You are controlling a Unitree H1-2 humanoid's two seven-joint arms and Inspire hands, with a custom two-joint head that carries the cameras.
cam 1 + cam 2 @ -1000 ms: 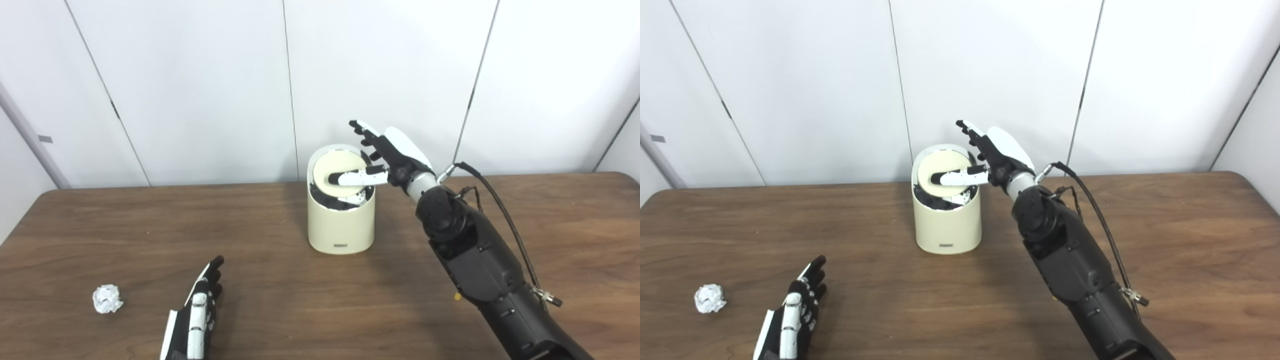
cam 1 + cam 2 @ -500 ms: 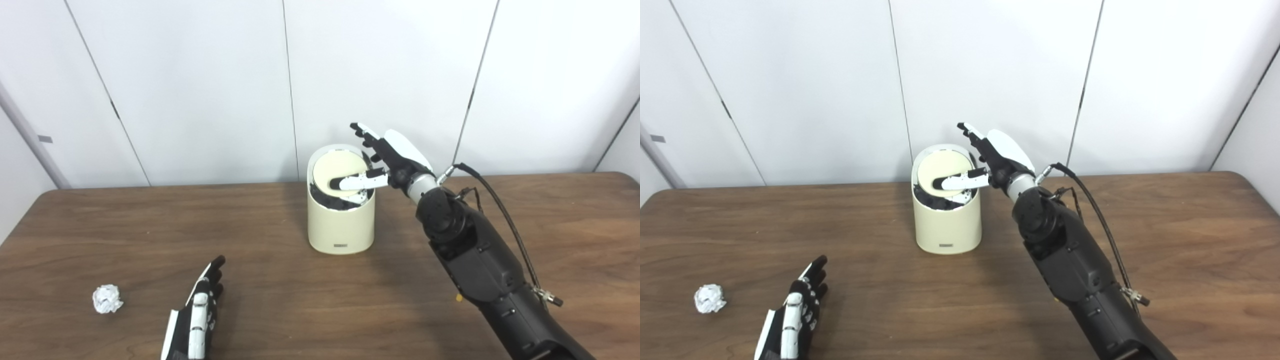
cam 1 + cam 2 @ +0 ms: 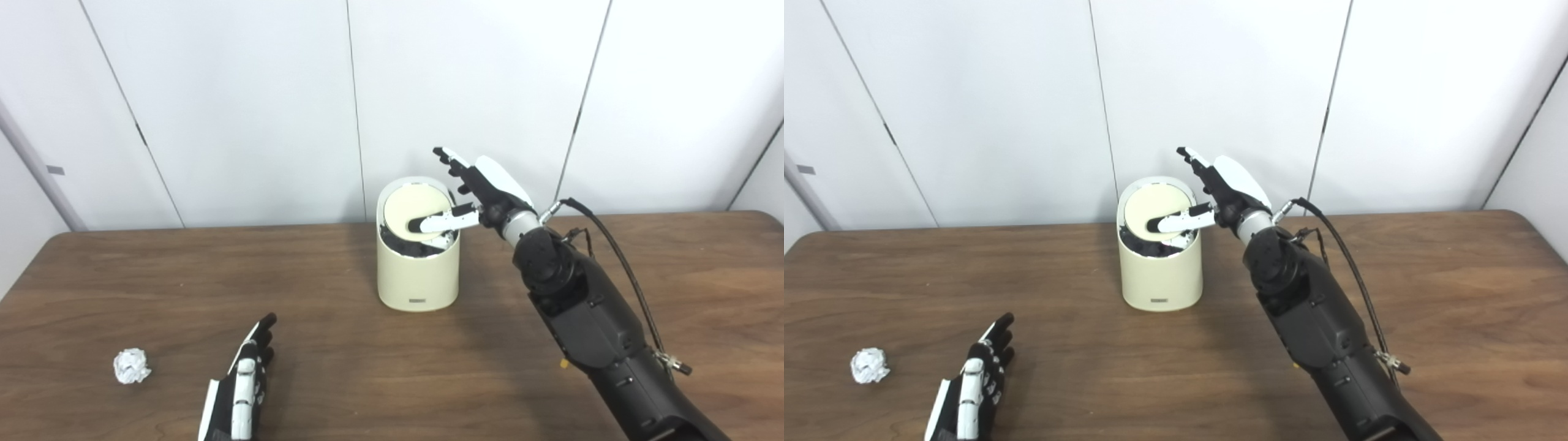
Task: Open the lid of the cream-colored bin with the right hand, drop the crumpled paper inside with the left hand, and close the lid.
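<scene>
Lid (image 3: 415, 206) of the cream bin (image 3: 418, 269) at frame center is still shut under the thumb of my spread right hand (image 3: 484, 190), step 1, so next that hand must open it before my open, empty left hand (image 3: 240, 386) grabs the paper ball (image 3: 131, 365) at lower left.

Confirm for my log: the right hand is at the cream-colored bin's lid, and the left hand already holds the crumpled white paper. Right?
Not quite. The left eye view shows the crumpled white paper lying on the table, apart from the empty left hand. The right hand is at the cream-colored bin's lid.
</scene>
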